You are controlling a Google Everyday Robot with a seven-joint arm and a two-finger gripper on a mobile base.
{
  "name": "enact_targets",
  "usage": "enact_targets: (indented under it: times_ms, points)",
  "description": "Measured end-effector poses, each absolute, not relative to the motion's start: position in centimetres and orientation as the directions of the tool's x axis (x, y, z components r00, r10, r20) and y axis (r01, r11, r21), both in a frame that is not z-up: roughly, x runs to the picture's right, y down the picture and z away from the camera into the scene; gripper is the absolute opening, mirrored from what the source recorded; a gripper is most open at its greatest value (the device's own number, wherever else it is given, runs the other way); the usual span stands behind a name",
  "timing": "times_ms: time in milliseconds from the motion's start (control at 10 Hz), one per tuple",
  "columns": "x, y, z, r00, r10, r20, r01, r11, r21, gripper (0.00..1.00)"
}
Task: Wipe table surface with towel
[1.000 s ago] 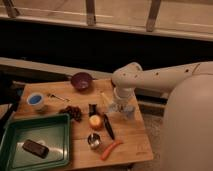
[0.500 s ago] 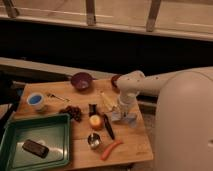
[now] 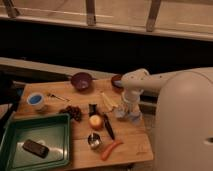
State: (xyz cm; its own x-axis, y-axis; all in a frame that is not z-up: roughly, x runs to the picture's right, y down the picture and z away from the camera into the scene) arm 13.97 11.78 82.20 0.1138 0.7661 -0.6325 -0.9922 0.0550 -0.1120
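My gripper [image 3: 129,112] hangs from the white arm [image 3: 150,80] and points down at the right side of the wooden table [image 3: 132,145]. The small pale shapes at its end are its own fingers, held above the table. I cannot tell whether the gripper holds anything.
On the table are a purple bowl [image 3: 81,81], a dark red bowl [image 3: 116,80] behind the arm, a white-and-blue cup [image 3: 36,100], a dark cluster [image 3: 74,112], a yellowish item [image 3: 109,101], an orange fruit [image 3: 95,121], a black utensil [image 3: 108,126], a metal can [image 3: 94,141], and a green tray [image 3: 15,137].
The arm and gripper have moved a little to the right and toward the table's near edge. The pale fingers have moved with the gripper. The other objects have not moved.
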Motion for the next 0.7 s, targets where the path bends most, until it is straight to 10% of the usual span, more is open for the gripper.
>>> enact_targets:
  times_ms: [700]
  points:
    - [7.9, 12.4, 83.7, 0.239, 0.725, -0.646, -0.969, 0.138, -0.203, 0.13]
